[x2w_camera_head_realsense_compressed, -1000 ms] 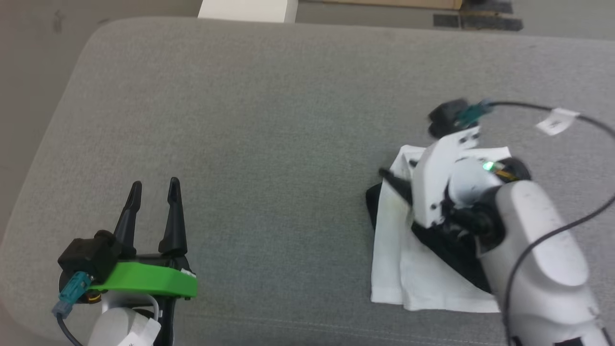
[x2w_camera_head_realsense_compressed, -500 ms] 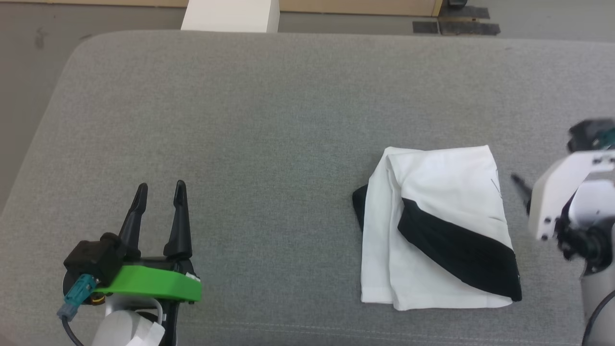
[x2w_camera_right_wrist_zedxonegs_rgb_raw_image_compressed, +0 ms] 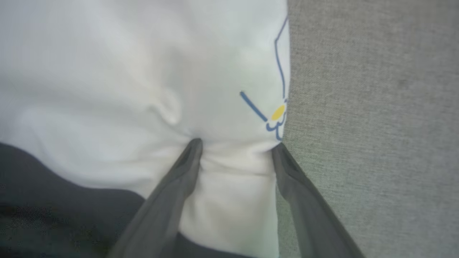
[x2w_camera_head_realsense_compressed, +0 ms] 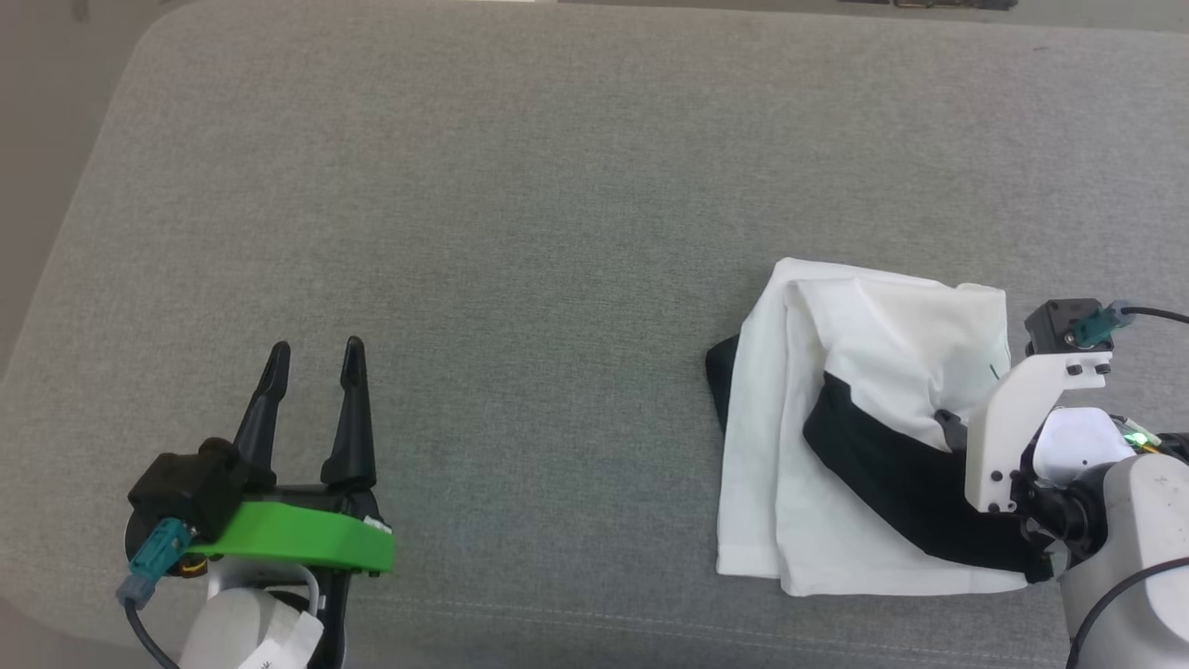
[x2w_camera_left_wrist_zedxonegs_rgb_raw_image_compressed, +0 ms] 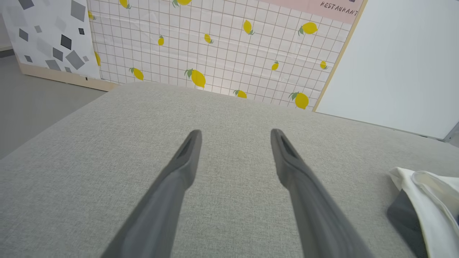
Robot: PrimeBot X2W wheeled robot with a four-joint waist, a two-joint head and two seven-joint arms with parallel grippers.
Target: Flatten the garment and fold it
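The garment [x2w_camera_head_realsense_compressed: 864, 432] lies bunched between the right hand's [x2w_camera_right_wrist_zedxonegs_rgb_raw_image_compressed: 236, 143] spread fingers.

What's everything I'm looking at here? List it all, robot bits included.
T-shirt: one, white with black, folded, right side of the cushion.
chest print: one, blue lines and a yellow dot, at the shirt's edge.
cushion: one, grey fabric, under everything.
lemon panel: one, white grid with yellow lemons, behind the cushion.
speckled panel: one, white with grey shapes, beside the lemon panel.
left gripper: one, dark fingers, open, over bare cushion.
right gripper: one, dark fingers, open, tips on the shirt's white cloth.
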